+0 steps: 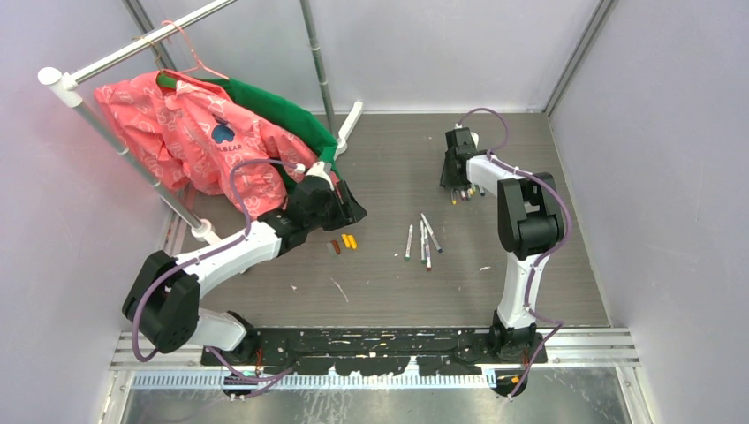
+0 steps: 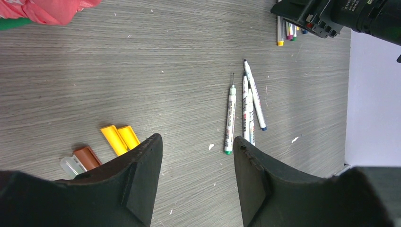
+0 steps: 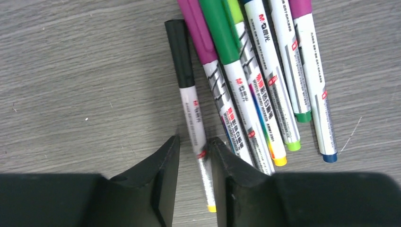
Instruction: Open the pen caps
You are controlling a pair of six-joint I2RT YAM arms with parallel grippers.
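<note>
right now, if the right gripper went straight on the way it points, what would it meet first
Most likely the black-capped pen lying between the right gripper's jaws, then the table; depth is unclear.

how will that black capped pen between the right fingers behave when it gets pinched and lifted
The black-capped pen looks like thin hard plastic, so probably stiff and light. Its round, glossy barrel may roll or slip as the fingers of the right gripper close on it. The purple-capped pen lies close beside it and could get nudged.
</note>
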